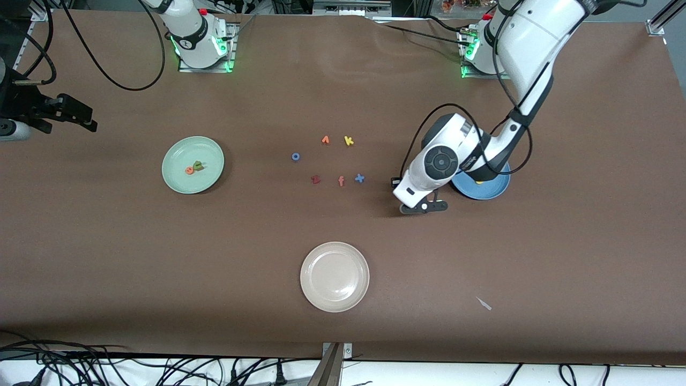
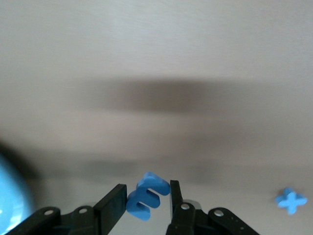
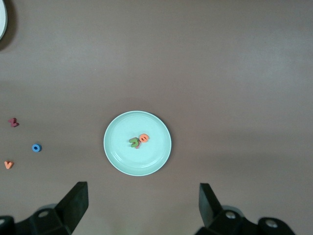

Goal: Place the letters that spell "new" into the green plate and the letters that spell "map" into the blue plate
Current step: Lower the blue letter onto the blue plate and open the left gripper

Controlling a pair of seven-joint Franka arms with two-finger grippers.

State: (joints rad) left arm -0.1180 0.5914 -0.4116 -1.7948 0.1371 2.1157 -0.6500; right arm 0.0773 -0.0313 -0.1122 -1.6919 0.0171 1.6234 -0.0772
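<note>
A: Where is the left gripper?

B: Low over bare table, just beside the blue plate and on that plate's side toward the loose letters. Its fingers are pinched narrow on the blue m, which sits tilted between the pads.

A: And the blue plate itself?

B: It lies toward the left arm's end of the table, partly covered by the arm. A small yellow piece shows in it (too small to read as a letter).

A: The green plate?

B: Toward the right arm's end, well apart from the table's edges. In it lie the orange e and the green n, touching each other; the right wrist view hints at a pinkish bit under them, but I cannot tell what it is.

A: The right gripper?

B: It waits high over the green plate, fingers spread wide, holding nothing.

A: What else lies out?

B: In the middle of the table: a blue o, an orange letter, a yellow k, a red z, an orange f and a blue x. A cream-white plate sits nearer the front edge.
</note>
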